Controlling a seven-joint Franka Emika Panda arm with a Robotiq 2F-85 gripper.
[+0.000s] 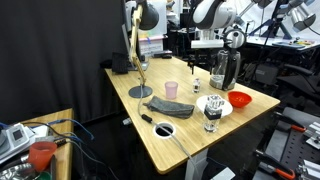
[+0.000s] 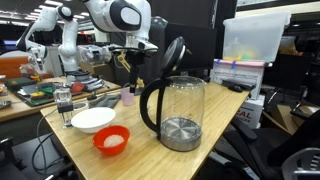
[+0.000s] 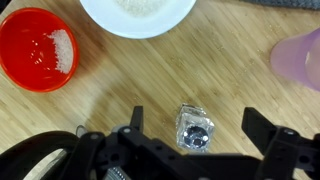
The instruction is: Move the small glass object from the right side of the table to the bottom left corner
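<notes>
Framing the small glass jar (image 3: 194, 130) on the table (image 3: 110, 80) with an empty, wide-open end effector (image 3: 193, 115); likely light, slick, breakable, so wants a gentle mid-wall pinch.

i'm seeing the table (image 1: 190, 135) carrying a jar (image 3: 194, 128), pink cup (image 1: 172, 89), red bowl (image 1: 240, 100), white bowl (image 1: 215, 105), kettle (image 2: 180, 112) and grey cloth (image 1: 167, 106).

Black curtain (image 1: 55, 50), cluttered workbench (image 2: 30, 100), translucent storage bin (image 2: 250, 38)
</notes>
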